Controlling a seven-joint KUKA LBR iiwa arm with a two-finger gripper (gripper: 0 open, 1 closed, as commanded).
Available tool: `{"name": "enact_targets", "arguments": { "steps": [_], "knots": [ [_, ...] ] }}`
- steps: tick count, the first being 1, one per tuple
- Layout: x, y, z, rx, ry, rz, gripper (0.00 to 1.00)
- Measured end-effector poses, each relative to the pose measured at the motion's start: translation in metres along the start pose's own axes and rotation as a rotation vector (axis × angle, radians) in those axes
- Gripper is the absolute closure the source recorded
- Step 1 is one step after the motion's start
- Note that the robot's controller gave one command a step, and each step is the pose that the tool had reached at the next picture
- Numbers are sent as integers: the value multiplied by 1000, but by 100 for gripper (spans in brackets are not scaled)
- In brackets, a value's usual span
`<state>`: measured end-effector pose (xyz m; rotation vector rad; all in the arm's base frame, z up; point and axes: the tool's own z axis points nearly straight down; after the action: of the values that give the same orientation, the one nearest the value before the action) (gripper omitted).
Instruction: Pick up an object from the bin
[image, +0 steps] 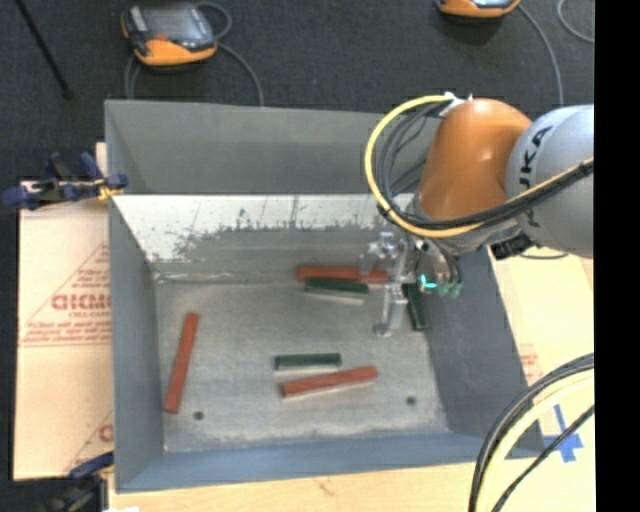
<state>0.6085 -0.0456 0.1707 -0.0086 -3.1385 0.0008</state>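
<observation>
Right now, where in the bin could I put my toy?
Bare floor lies between the left red stick and the middle green stick and middle red stick, and in the front right corner. Crowded: the back right, where the gripper hangs by the back red stick and back green stick.

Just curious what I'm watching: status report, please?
Gripper low, back right of bin. Beside it: red stick and green stick, touching. Hold unclear. Other sticks lie apart, nearer front.

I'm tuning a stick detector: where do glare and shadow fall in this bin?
Camera view: a bright glare band crosses the bin's back wall, darker shade above it; the floor is evenly lit, so the left red stick stands out; the green stick beside the gripper looks dark.
</observation>
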Motion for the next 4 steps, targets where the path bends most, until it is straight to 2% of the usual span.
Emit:
{"name": "enact_targets", "arguments": {
  "steps": [1, 2, 3, 4],
  "knots": [
    [-2, 0, -5, 1, -8, -1, 0],
    [39, 30, 61, -1, -11, 42, 0],
    [57, 41, 106, 0, -2, -6, 0],
    [57, 59, 71, 1, -7, -39, 0]
  ]
}}
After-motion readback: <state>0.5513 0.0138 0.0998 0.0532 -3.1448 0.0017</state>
